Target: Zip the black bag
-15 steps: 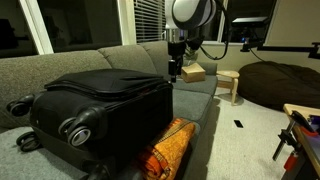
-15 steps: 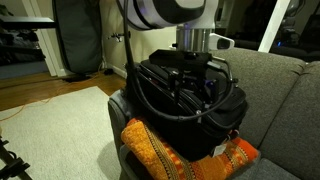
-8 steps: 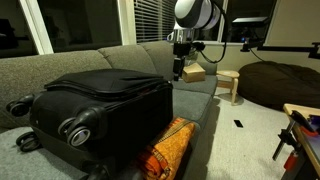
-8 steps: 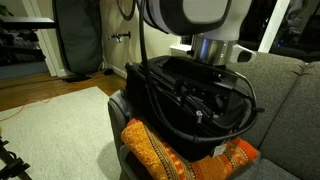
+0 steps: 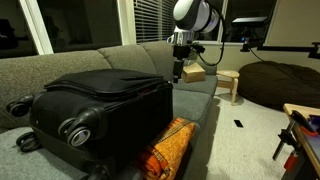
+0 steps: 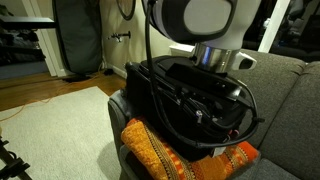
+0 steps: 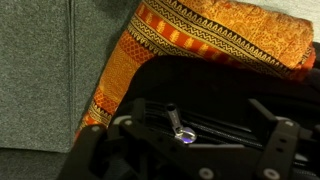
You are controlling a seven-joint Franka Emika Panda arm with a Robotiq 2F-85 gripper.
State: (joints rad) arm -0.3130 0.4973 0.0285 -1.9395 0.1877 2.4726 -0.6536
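Observation:
The black bag lies on its side on the grey sofa, wheels toward the camera; it also shows in an exterior view. My gripper hangs just above the bag's far end. In the wrist view the bag fills the middle, and a silver zipper pull stands on the zipper track. My gripper is open, with its fingers wide apart on either side of the pull and not touching it.
An orange patterned blanket lies partly under the bag's front and shows in the wrist view. A cardboard box sits on the sofa. A wooden stool and dark beanbag stand beyond.
The arm has shifted a little further along the bag toward its far end. The gripper stays open and the bag has not moved.

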